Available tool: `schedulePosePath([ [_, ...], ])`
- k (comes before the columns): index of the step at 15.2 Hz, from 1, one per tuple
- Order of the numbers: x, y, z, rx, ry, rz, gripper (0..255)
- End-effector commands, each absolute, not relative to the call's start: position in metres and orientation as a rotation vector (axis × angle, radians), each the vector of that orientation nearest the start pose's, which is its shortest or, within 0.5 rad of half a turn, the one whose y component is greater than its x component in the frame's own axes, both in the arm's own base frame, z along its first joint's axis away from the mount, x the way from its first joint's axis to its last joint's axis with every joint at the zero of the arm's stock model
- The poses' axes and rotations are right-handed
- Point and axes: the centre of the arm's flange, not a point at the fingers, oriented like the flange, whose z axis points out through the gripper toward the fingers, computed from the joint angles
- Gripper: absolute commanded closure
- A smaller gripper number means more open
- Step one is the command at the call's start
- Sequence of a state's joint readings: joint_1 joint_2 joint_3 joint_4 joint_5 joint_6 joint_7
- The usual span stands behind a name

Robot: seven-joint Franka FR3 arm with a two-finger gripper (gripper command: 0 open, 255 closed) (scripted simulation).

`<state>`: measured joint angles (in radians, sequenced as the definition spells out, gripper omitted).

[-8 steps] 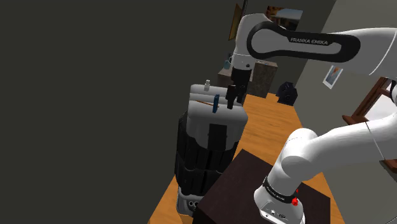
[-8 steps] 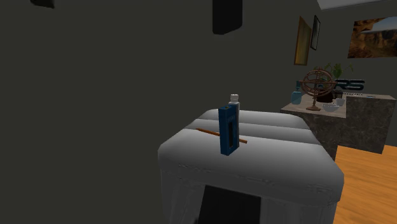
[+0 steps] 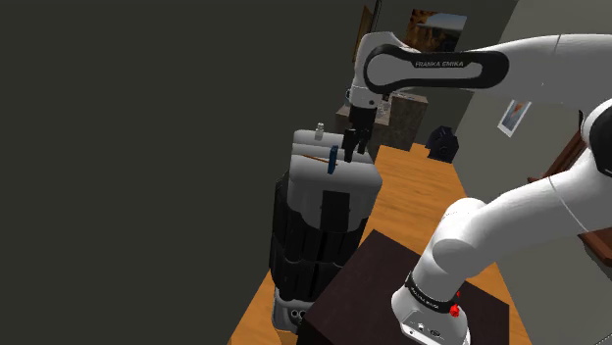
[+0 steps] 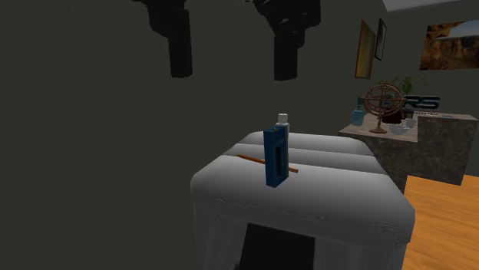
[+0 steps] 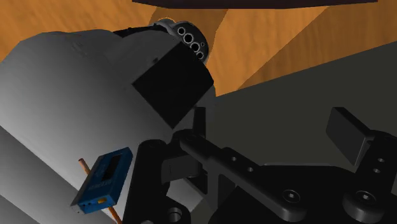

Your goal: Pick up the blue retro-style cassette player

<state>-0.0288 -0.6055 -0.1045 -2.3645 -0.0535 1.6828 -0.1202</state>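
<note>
The blue cassette player (image 4: 275, 157) stands upright on the grey padded top (image 4: 338, 192) of a piece of furniture. A thin brown stick (image 4: 249, 159) lies behind it. My gripper (image 4: 234, 57) hangs open above the top, its two black fingers (image 4: 288, 50) wide apart. The player stands well below the fingertips, nearly under the finger on that view's right. In the shoulder view the gripper (image 3: 355, 137) hovers just up and right of the player (image 3: 333, 159). The wrist view has the player (image 5: 105, 180) off to one side of the fingers, untouched.
A small white-capped bottle (image 4: 282, 118) stands behind the player. A counter (image 4: 430, 146) at the second exterior view's right carries a ringed globe (image 4: 383, 106) and a bowl. A dark wall runs close beside the furniture. My dark stand (image 3: 412, 294) is on the wooden floor (image 3: 412, 196).
The gripper has come down and shifted towards the shoulder view's left. Both fingers now hang into the second exterior view, where only one black tip and a sliver of the other showed before. The player has not moved.
</note>
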Motion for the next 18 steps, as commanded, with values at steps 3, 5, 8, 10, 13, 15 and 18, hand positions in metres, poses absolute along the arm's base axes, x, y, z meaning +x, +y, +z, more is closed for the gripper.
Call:
schedulePosePath([
  [3,0.39,-0.098,0.52,-3.131,-0.043,0.117,0],
  [5,0.406,-0.117,0.513,-3.135,-0.051,0.115,0],
  [8,0.431,-0.145,0.503,-3.14,-0.064,0.113,0],
  [10,0.448,-0.164,0.497,-3.143,-0.072,0.111,0],
  [13,0.473,-0.192,0.487,-3.148,-0.085,0.109,0],
  [15,0.49,-0.21,0.48,-3.151,-0.094,0.107,0],
  [18,0.516,-0.238,0.471,-3.156,-0.106,0.105,0],
])
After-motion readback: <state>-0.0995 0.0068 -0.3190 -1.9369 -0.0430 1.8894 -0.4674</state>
